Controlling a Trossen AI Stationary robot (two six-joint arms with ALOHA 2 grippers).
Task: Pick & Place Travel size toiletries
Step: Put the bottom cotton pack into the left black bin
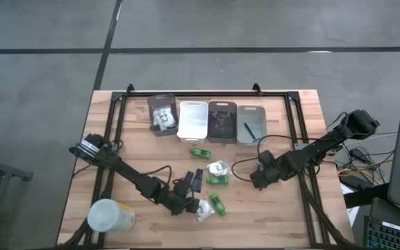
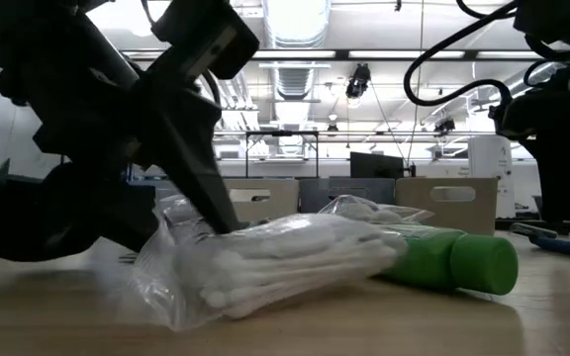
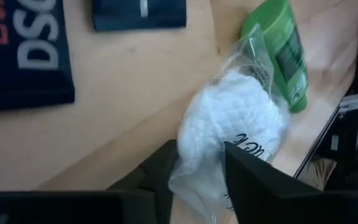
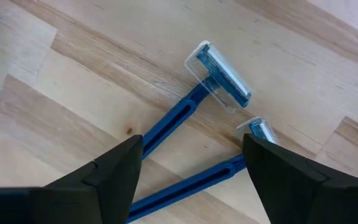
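The step in hand looks like a pick. The left gripper (image 3: pixel 197 165) is down at the table's near edge with its fingers (image 3: pixel 161 163) either side of a clear packet of white cotton swabs (image 3: pixel 238 121), pinching its wrapper, though the packet rests on the wood and may not be firmly held yet. Just beyond the packet lies a green tube (image 3: pixel 281 53), touching it; farther off sit flat black sachets (image 3: pixel 138 12). Next it needs a firm squeeze, a lift, and a carry to the bins (image 1: pixel 192 119) at the far side. The left arm stretches low across the table, wrist angled down. The right gripper (image 4: pixel 191 165) hovers spread open over two blue razors (image 4: pixel 185 112), which lie between its fingers.
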